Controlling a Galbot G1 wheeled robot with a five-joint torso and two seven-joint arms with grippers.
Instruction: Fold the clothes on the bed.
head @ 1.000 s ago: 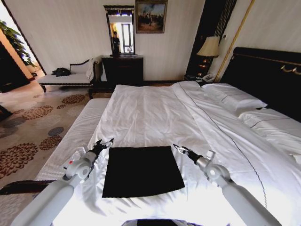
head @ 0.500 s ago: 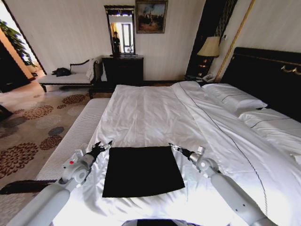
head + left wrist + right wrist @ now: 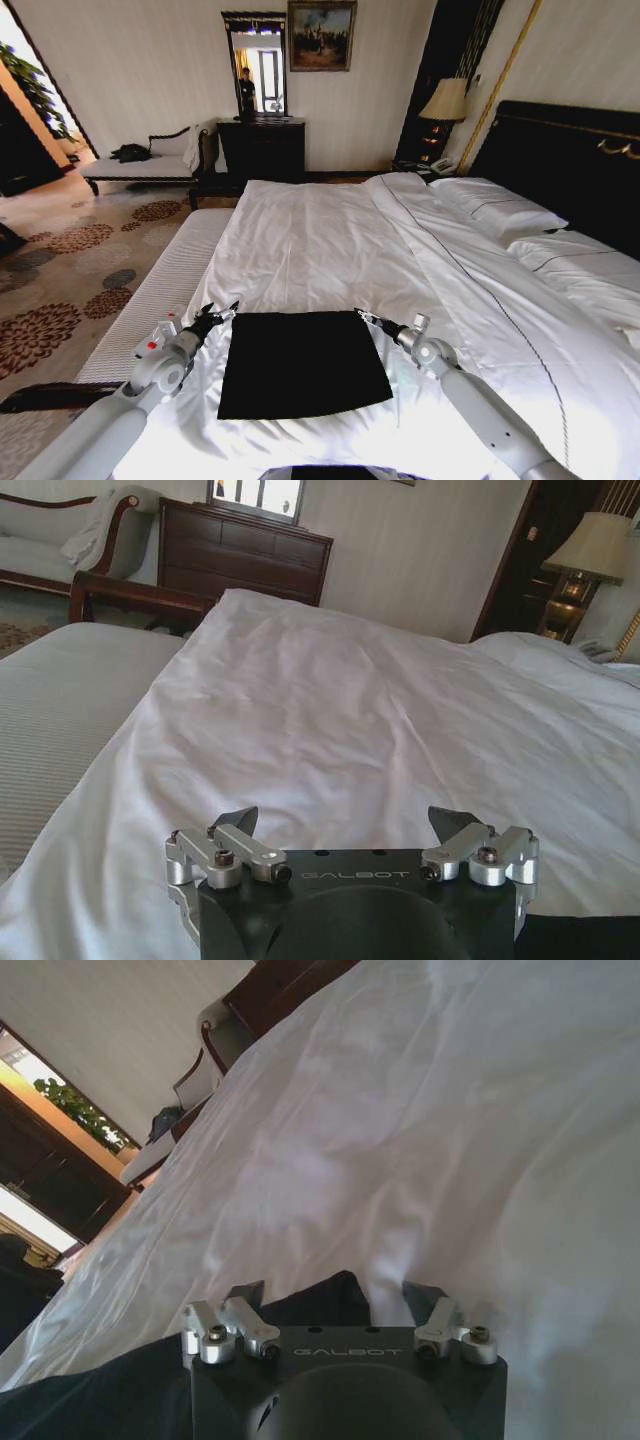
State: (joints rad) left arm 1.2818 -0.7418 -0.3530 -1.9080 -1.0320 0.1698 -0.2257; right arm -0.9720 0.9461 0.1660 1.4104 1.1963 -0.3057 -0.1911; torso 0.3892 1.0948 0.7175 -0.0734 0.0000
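The black T-shirt (image 3: 302, 362) lies flat on the white bed (image 3: 330, 250), near the edge closest to the robot; it already makes a neat dark square, so it looks part folded; no sleeves or letters can be seen. It looks soft, thin and light; it would likely bend and droop when lifted, and it could slide a bit on the smooth duvet. The best places to take hold look like the two far corners, because a pinch at a corner lifts the whole edge evenly; a pinch in the middle would likely bunch it up.

The left gripper (image 3: 216, 313) sits just beside the shirt's far left corner, well above the duvet; its fingers are spread apart and hold nothing; the left wrist view shows its two finger tips (image 3: 236, 820) wide apart with white bedding between them. The right gripper (image 3: 366, 318) sits at the shirt's far right corner; its fingers are spread too and pinch nothing; in the right wrist view the dark corner of the shirt (image 3: 320, 1298) lies between the open tips of the gripper (image 3: 333, 1294).

Farther off are white pillows (image 3: 500, 212) by the dark headboard (image 3: 570, 160); a lamp (image 3: 445, 100) stands in the corner; a dark dresser (image 3: 262, 148) with a mirror (image 3: 256, 62) stands against the wall.
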